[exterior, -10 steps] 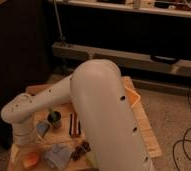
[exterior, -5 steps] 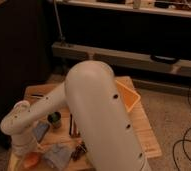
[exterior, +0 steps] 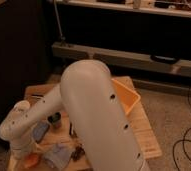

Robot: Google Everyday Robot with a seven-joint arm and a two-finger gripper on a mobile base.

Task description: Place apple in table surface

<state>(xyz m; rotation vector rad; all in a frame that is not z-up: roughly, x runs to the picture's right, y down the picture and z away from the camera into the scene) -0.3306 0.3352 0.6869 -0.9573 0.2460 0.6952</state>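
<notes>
Orange-red, small and round, the apple lies low on the light wooden plank bench, well apart from the orange rectangular plastic bin, at the bench corner diagonally opposite that bin.

1. Arm: the thick white robot arm crosses the bench beside the bin. Its forearm reaches away from the bin and bends down toward the apple's corner.
2. Gripper: the white gripper points downward just beside the apple, on the side away from the bin. From where I stand, whether the jaws are apart, together or clamped on the apple cannot be told. Contact between gripper and apple cannot be told either.
3. Other items, all between the apple and the bin:
   - a crumpled blue-grey packet, near the apple;
   - a dark bunch of grapes, just beyond the packet;
   - a small dark cup, partly behind the forearm.
</notes>
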